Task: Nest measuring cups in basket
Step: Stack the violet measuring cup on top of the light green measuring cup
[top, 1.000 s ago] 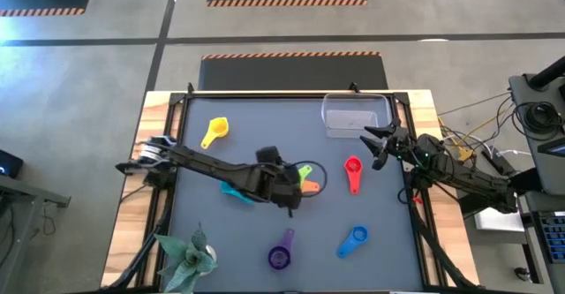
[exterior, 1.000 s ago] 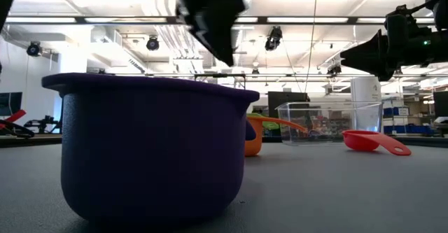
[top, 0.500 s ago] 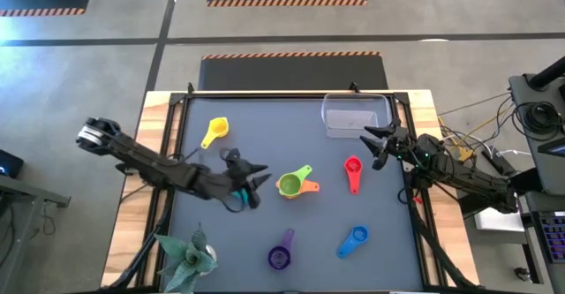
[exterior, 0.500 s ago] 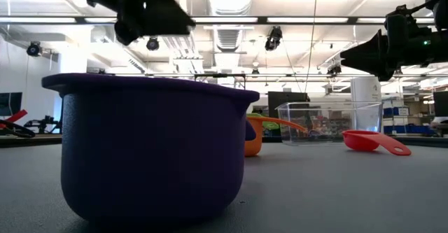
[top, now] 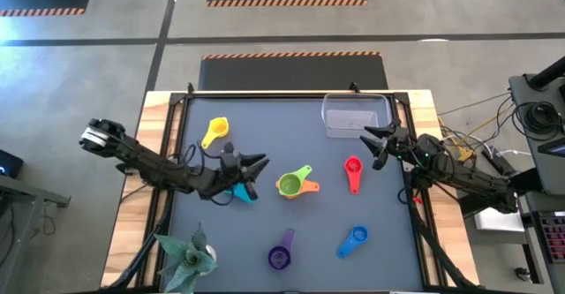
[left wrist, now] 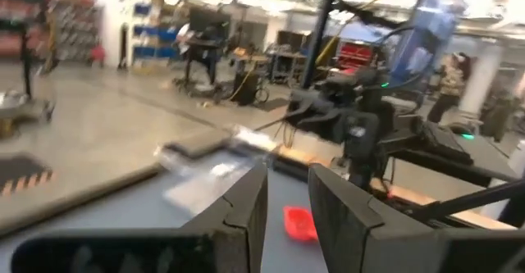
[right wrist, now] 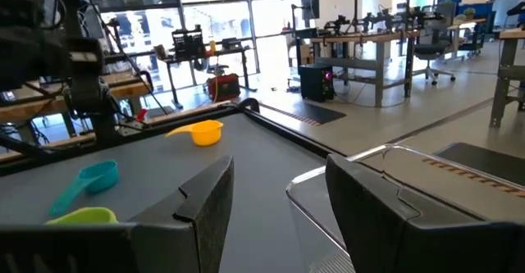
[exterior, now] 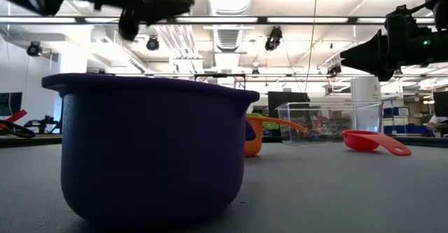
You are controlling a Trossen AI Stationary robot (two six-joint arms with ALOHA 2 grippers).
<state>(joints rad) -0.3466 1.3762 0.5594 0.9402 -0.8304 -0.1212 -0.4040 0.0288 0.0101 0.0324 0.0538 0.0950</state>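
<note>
While both my arms hang above table, cups lie scattered outside basket (top: 355, 114), which sits far right, empty. Left gripper (top: 253, 166) over teal cup (top: 238, 191), fingers parted, holding nothing. Right gripper (top: 372, 143) near basket's near edge, part open, empty. Green cup (top: 291, 184) nested on orange cup (top: 309, 186) at centre; red cup (top: 353, 170) right of them.

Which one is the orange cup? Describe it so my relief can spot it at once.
Start at the clear basket at the mat's far edge and come toward the mat's middle. There the green cup sits inside the orange cup. It is the only nested pair, and the orange handle shows from above.
</note>
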